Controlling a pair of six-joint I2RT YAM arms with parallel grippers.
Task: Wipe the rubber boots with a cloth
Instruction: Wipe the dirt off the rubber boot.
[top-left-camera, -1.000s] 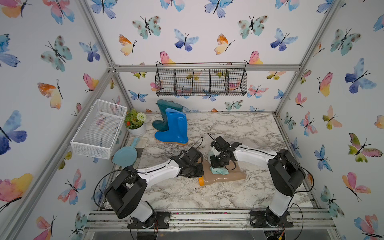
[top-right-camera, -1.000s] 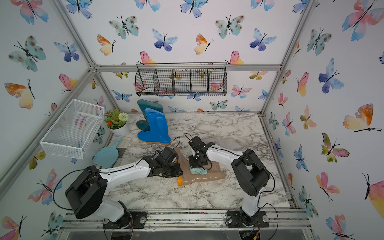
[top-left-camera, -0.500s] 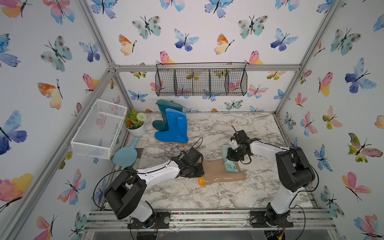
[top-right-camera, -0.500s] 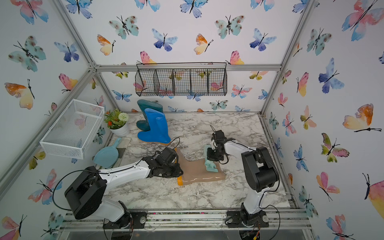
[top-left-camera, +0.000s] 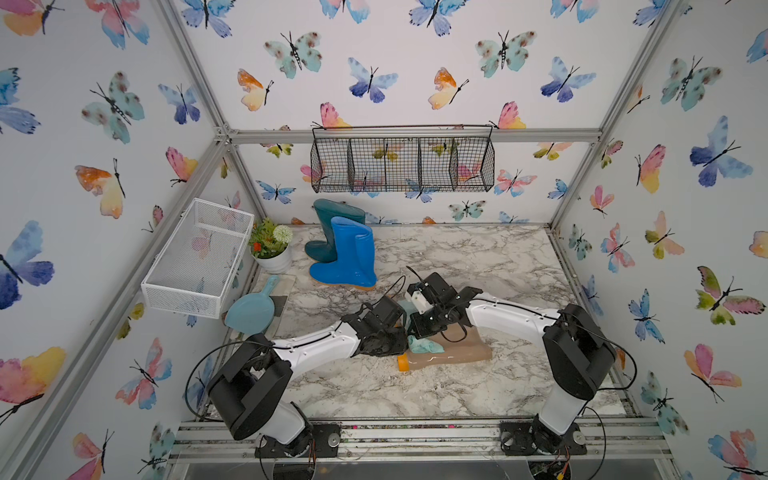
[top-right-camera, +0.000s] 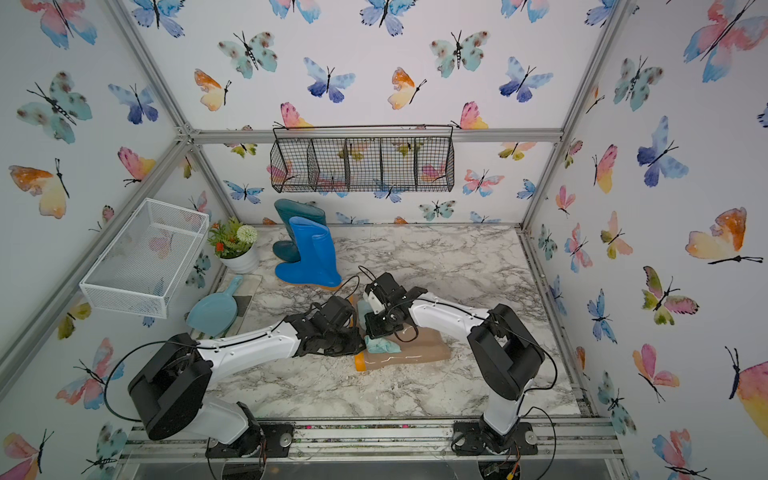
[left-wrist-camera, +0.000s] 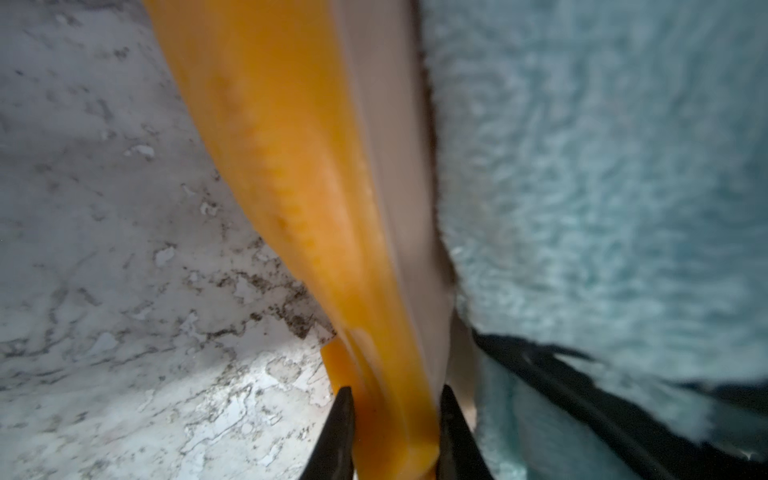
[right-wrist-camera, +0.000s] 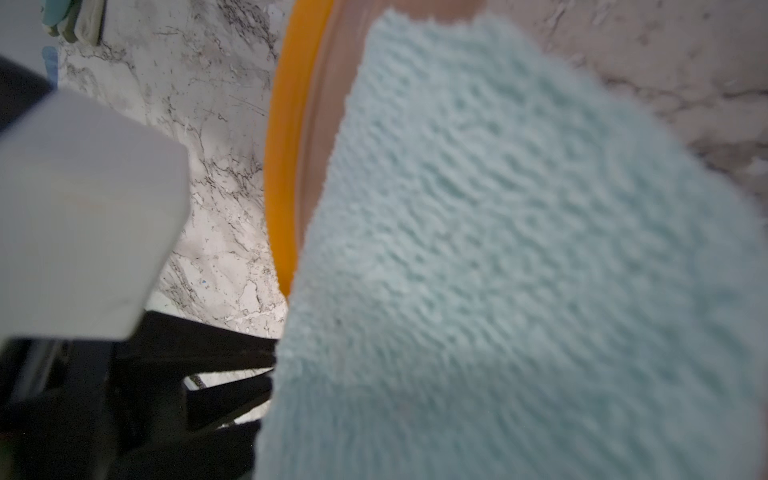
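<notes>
The bench (top-left-camera: 478, 257) is glossy marble. The beige boot (top-left-camera: 457, 351) lies on its side near the front of it, between my two arms. The blue boot (top-left-camera: 347, 253) and the teal boot (top-left-camera: 328, 224) stand upright together at the back left, well clear of the work.

My biggest worry is that the beige boot could skid or swivel on the bench if a wipe pushes harder than the hold can resist. The left gripper (left-wrist-camera: 392, 399) has its jaws clamped only on the thin orange sole (left-wrist-camera: 291, 166) (a narrow bite on slick rubber).

Next is the cloth (top-left-camera: 422, 345), which sits bunched on the boot's foot end just beside the sole. The right gripper (top-left-camera: 419, 330) has its jaws closed, and I judge they pinch the cloth, but a dragging stroke could pull it free.

Both top views also show the two wrists almost touching, so a stroke toward the sole could knock them together.

As for what I cannot see, both arms cover the beige boot's toe. The blue boot blocks most of the teal one. The cloth fills the right wrist view (right-wrist-camera: 498, 249) (blurred, too), so it hides the right jaws and their bite. In the left wrist view only the jaw tips show, and how deep their grip goes is cut off.
</notes>
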